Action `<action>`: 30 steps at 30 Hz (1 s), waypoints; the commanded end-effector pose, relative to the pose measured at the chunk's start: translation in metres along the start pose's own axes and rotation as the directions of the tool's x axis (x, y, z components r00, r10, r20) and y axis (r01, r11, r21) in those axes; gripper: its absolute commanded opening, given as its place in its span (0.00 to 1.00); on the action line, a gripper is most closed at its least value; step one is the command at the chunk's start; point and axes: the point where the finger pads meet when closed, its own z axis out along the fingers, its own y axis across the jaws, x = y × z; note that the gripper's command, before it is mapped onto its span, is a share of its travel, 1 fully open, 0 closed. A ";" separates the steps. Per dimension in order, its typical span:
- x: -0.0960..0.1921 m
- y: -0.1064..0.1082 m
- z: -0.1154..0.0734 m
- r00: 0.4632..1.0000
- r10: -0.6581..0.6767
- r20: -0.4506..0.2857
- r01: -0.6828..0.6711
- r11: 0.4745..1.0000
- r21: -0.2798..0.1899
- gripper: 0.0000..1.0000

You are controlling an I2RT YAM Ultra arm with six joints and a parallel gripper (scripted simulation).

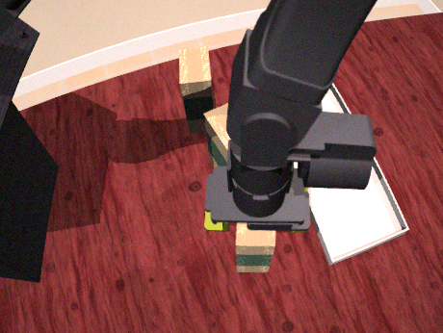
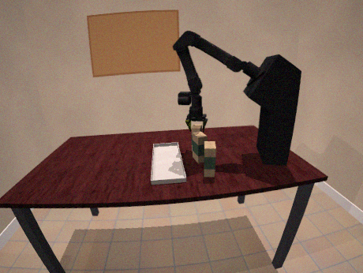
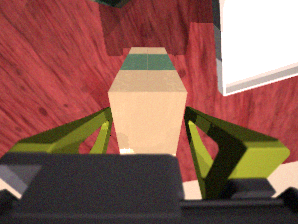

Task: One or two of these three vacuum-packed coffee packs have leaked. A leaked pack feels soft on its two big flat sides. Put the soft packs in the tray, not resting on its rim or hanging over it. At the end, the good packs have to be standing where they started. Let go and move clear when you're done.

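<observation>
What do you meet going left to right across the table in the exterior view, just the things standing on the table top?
White tray → coffee pack under the open claw → middle coffee pack → nearest coffee pack → the arm's black pedestal.

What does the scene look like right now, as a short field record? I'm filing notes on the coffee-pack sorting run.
claw: open, fingers either side of a pack, holding nothing
pack under claw: upright, farthest of the three from the exterior camera
middle pack: upright
third pack: upright, nearest the exterior camera
tray: white, beside the packs, no pack inside
table: dark red wood
</observation>
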 end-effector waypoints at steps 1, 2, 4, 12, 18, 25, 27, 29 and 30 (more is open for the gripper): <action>-0.003 0.005 -0.011 1.000 0.004 0.010 -0.004 1.000 -0.009 0.76; -0.001 0.005 -0.015 1.000 0.005 0.006 -0.005 1.000 -0.009 0.76; 0.001 0.005 -0.019 1.000 0.006 0.002 -0.006 1.000 -0.009 0.76; 0.001 0.006 -0.057 1.000 0.002 0.002 -0.002 1.000 -0.008 0.76; 0.001 0.007 -0.084 1.000 0.002 0.002 -0.002 1.000 -0.008 0.76; 0.001 0.007 -0.091 1.000 0.002 0.002 -0.002 1.000 -0.008 0.76; 0.001 0.007 -0.091 1.000 0.002 0.002 -0.002 1.000 -0.008 0.76; 0.000 0.007 -0.091 1.000 0.001 0.003 -0.001 1.000 -0.008 0.76; 0.000 0.007 -0.090 1.000 0.001 0.003 -0.001 1.000 -0.010 0.76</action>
